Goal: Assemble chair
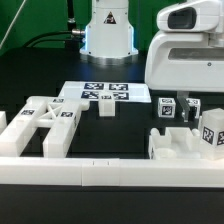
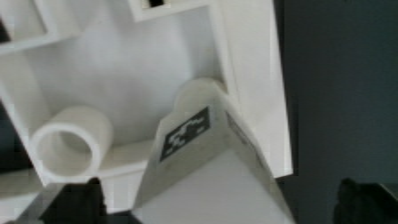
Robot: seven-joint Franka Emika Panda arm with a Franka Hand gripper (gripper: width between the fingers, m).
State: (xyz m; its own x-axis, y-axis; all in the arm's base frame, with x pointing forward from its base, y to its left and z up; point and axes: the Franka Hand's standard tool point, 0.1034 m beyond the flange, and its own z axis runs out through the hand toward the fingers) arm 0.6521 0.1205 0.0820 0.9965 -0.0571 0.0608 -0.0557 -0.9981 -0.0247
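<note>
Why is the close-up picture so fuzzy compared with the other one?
Wrist view: the chair part fills the frame, edges soft, its tag smeared. Exterior view: sharper, the marker board prints crisp, though the X-frame looks washed out against the dark table.

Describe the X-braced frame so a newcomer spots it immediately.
On the black table, look toward the exterior view's left, nearer the camera than the marker board. The X-braced frame lies flat there, a large white part. Unlike the solid blocks on the exterior view's right, it has open gaps crossed by diagonal bars.
</note>
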